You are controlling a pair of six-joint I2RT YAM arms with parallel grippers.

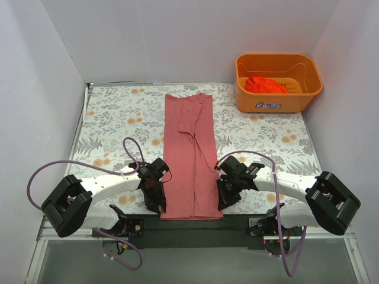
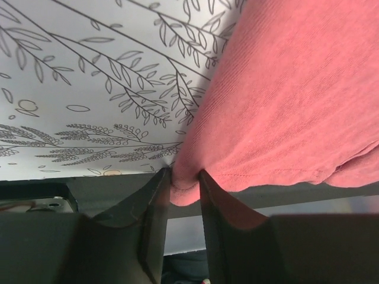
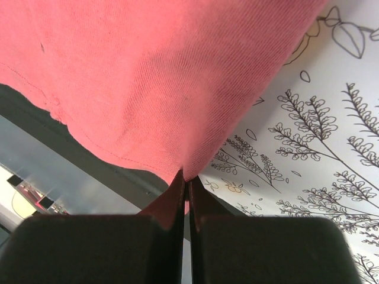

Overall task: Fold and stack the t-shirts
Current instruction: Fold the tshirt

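Pink-red t-shirt (image 1: 190,157) lies as a long strip centred on the table (image 1: 118,124), hem at near edge. Left gripper (image 2: 185,183) pinches one hem corner, right gripper (image 3: 186,183) clamps the other. Risk: shallow bites slip on lifting, skewing the fold.

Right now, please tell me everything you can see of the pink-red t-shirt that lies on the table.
The pink-red t-shirt is soft, fine-ribbed cloth, folded into a long narrow strip with a few creases. It lies flat on the flowered table cover, running from the near edge toward the far side, and its near hem reaches past the cover's edge. The left claw pinches its near left corner, and the right claw pinches its near right corner.
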